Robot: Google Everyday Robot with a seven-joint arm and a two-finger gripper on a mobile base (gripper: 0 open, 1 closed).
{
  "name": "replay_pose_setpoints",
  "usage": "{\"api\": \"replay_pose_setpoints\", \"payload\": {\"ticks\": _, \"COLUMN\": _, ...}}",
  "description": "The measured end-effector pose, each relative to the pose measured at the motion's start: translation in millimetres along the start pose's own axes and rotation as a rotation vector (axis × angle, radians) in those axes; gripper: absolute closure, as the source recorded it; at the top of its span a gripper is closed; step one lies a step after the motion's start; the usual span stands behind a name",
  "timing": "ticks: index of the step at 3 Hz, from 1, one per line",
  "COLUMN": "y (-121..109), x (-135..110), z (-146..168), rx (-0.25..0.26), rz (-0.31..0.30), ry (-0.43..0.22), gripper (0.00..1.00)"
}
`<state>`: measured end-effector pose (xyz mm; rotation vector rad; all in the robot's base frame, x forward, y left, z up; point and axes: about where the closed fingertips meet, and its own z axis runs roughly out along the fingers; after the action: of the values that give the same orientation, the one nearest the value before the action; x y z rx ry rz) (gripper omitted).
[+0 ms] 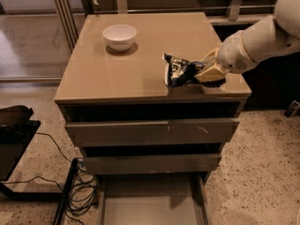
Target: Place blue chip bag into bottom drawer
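The blue chip bag (178,70) is a crumpled dark navy bag with white lettering, held just above the front right part of the cabinet top (140,74). My gripper (202,72) is shut on its right end, and my white arm comes in from the upper right. The bottom drawer (152,203) is pulled out below the two grey drawer fronts, and its flat grey floor shows at the bottom edge of the camera view.
A white bowl (120,35) stands at the back left of the cabinet top. Black cables (79,191) and a dark object (14,125) lie on the speckled floor at the left. A railing runs behind the cabinet.
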<state>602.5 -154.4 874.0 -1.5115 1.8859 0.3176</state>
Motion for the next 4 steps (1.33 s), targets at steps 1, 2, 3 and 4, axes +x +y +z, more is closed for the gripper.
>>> {"api": "replay_pose_setpoints", "payload": {"ticks": 1, "y": 44, "x": 0, "z": -26, "rx": 0.018, "rz": -0.026, "ry": -0.019, "gripper": 1.00}}
{"api": "replay_pose_setpoints", "payload": {"ticks": 2, "y": 91, "x": 8, "z": -39, "rx": 0.040, "rz": -0.035, "ry": -0.028, "gripper": 1.00}}
{"api": "replay_pose_setpoints", "payload": {"ticks": 3, "y": 137, "x": 34, "z": -36, "rx": 0.052, "rz": 0.013, "ry": -0.033, "gripper": 1.00}}
{"api": "replay_pose_setpoints", "payload": {"ticks": 4, "y": 181, "x": 89, "z": 1, "rx": -0.001, "rz": 0.145, "ry": -0.004, "gripper": 1.00}}
